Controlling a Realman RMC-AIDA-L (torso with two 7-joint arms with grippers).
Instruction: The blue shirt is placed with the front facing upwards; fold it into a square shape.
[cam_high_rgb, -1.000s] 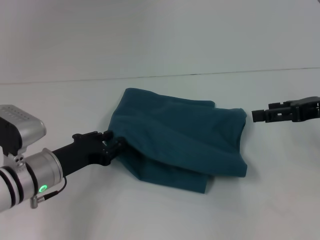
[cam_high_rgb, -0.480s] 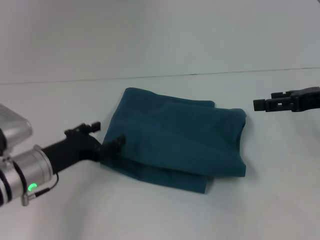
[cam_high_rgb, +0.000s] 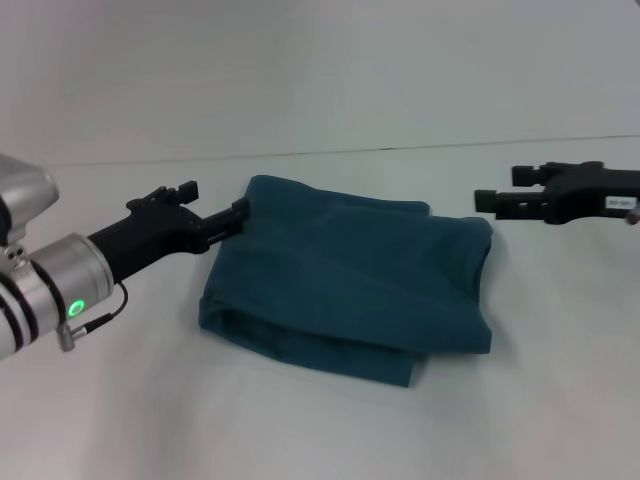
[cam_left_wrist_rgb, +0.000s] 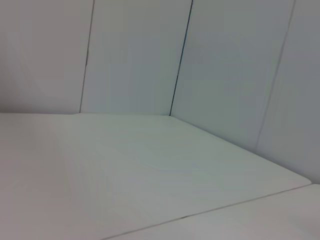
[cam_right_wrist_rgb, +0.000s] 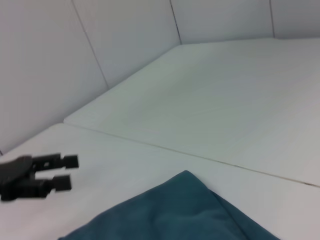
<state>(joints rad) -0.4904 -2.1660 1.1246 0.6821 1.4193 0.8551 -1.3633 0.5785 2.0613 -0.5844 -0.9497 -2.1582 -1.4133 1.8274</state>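
Note:
The blue shirt (cam_high_rgb: 350, 285) lies folded into a rough rectangle in the middle of the white table, plain teal side up, with its near left edge slightly puffed. My left gripper (cam_high_rgb: 214, 200) hovers open by the shirt's far left corner and holds nothing. To the right of the shirt's far right corner, my right gripper (cam_high_rgb: 503, 188) is open and empty, a short gap away from the cloth. The right wrist view shows a corner of the shirt (cam_right_wrist_rgb: 175, 215) and the left gripper (cam_right_wrist_rgb: 69, 172) farther off. Only table and wall show in the left wrist view.
The white table (cam_high_rgb: 320, 430) runs back to a seam (cam_high_rgb: 400, 150) where another white surface begins. Pale wall panels (cam_left_wrist_rgb: 225, 60) stand behind it. Nothing else lies around the shirt.
My left gripper has left the shirt's near left edge and lifted back toward the far left corner; that edge is still slightly puffed. My right gripper has shifted left, closer to the shirt.

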